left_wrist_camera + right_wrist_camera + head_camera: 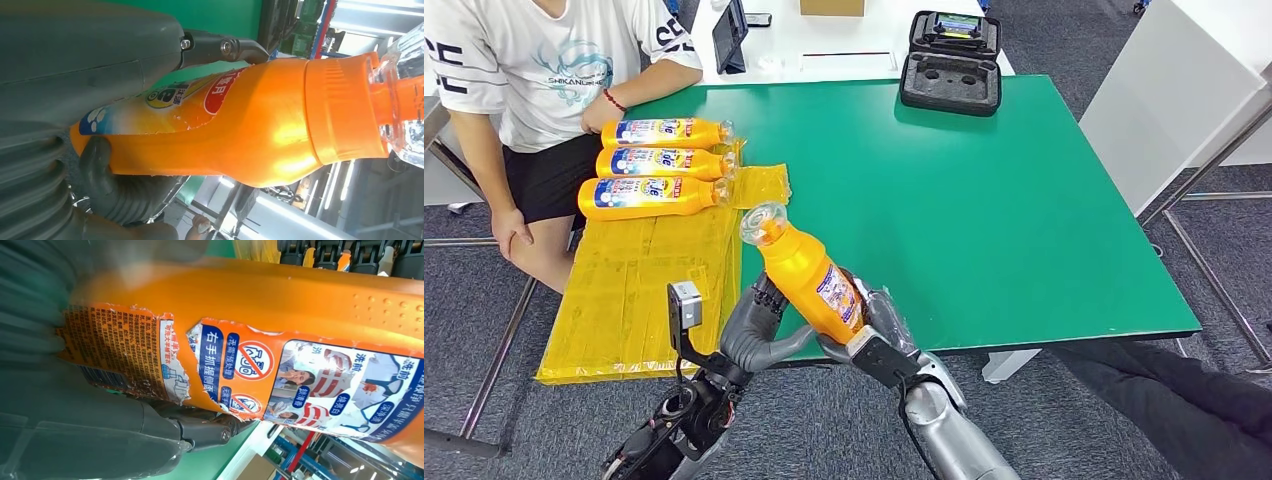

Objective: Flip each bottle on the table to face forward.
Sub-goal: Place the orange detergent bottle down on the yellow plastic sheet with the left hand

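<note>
You had both hands on one orange plastic detergent bottle with a clear cap (802, 270), lifted off the green table (984, 220) near its front edge. Left hand (759, 325) was open against the lower body, thumb under it in the left wrist view (107, 185). Right hand (879, 335) was grasping the base from the other side. Bottle was tilted, cap pointing up and away from you. Right wrist view showed the back label (320, 390), torn at one edge.

Risk as I read it: a two-hand regrip on a slick bottle. If one hand let go before the other was firm, it could slip and drop off the near edge. A torn label could also peel under the fingers.

Further out, three matching orange bottles (656, 164) lay on their sides, front labels up, on the yellow plastic sheet (654, 290). A person's hand (600, 112) rested just beside the farthest one. Setting down too close could knock that row.
</note>
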